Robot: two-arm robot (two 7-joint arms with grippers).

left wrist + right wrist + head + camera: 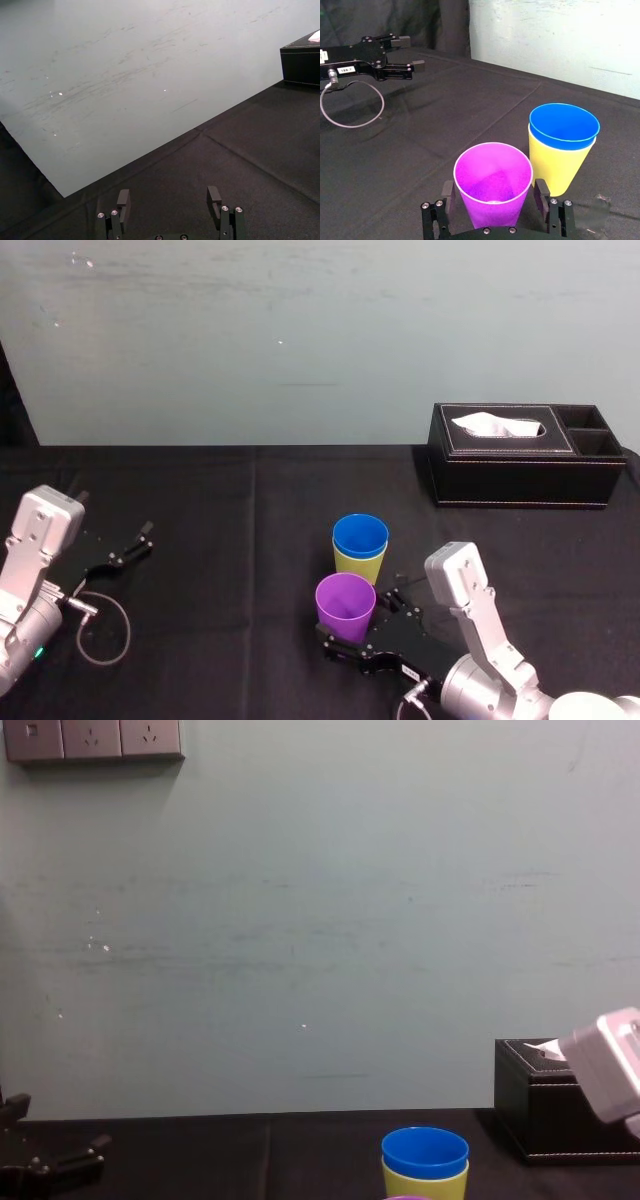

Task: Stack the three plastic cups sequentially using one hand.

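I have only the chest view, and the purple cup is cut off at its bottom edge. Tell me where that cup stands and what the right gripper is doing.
Observer: The purple cup stands upright on the table, just nearer the robot than the blue cup nested in the yellow cup.
Operator: Report the right gripper.
Observer: The right gripper straddles the purple cup low down, jaws open on either side.
Operator: Now the left arm.
Observer: The left gripper rests open at the table's left, away from the cups.

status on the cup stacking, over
Right claw open, straddling purple cup. Blue cup nested in yellow cup. Left claw open, parked left. Tissue box well off right.
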